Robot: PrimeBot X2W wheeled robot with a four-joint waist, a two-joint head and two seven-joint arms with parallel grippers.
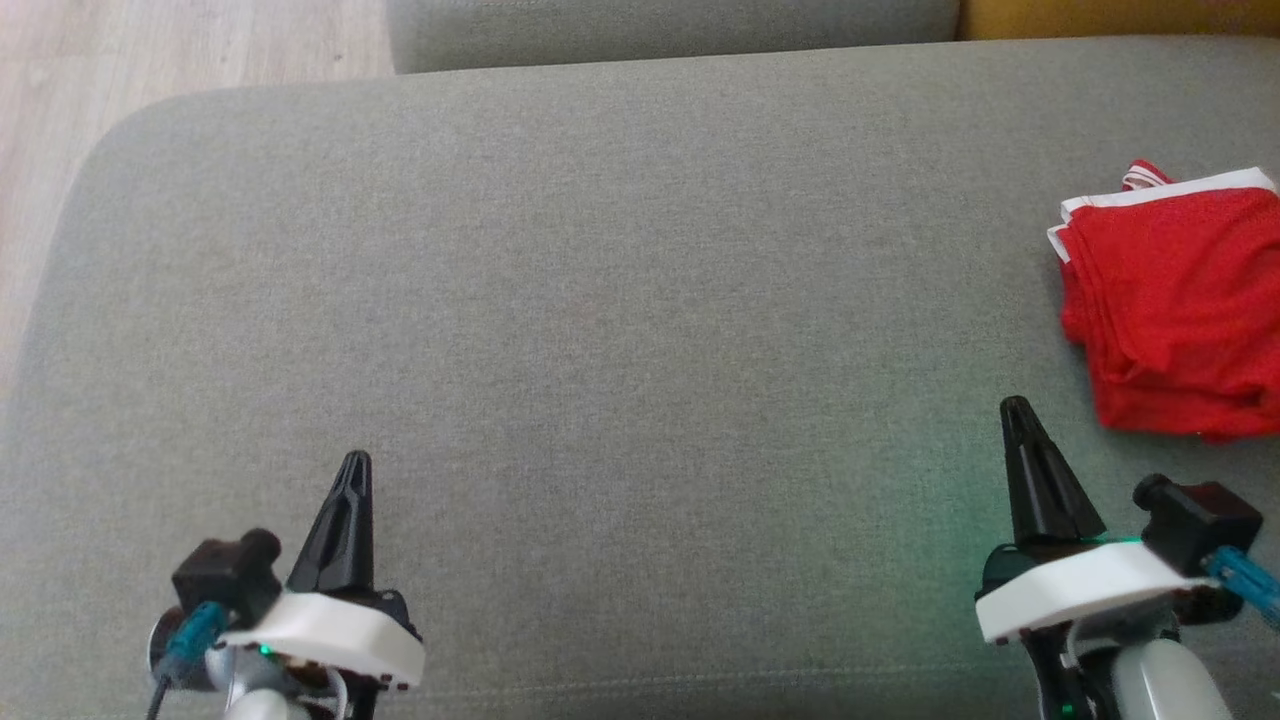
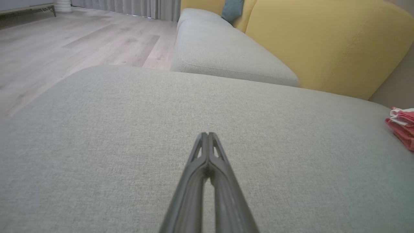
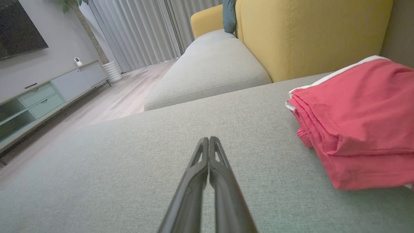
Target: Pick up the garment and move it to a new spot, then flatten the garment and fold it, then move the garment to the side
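Observation:
The garment (image 1: 1175, 305) is red with white trim and lies folded in a neat stack at the right edge of the grey cushion (image 1: 600, 330). It also appears at the right in the right wrist view as the garment (image 3: 359, 123), and as a sliver at the far right of the left wrist view, the garment (image 2: 402, 127). My right gripper (image 1: 1017, 408) is shut and empty, a short way to the lower left of the stack. My left gripper (image 1: 354, 462) is shut and empty near the cushion's front left. Both pairs of fingers are pressed together, seen as the left gripper (image 2: 207, 134) and the right gripper (image 3: 207, 139).
A second grey seat cushion (image 2: 223, 51) and a yellow backrest (image 3: 310, 35) lie beyond. Wooden floor (image 1: 180, 50) runs past the cushion's left edge. A low cabinet (image 3: 38, 97) and curtains (image 3: 136, 29) stand far off.

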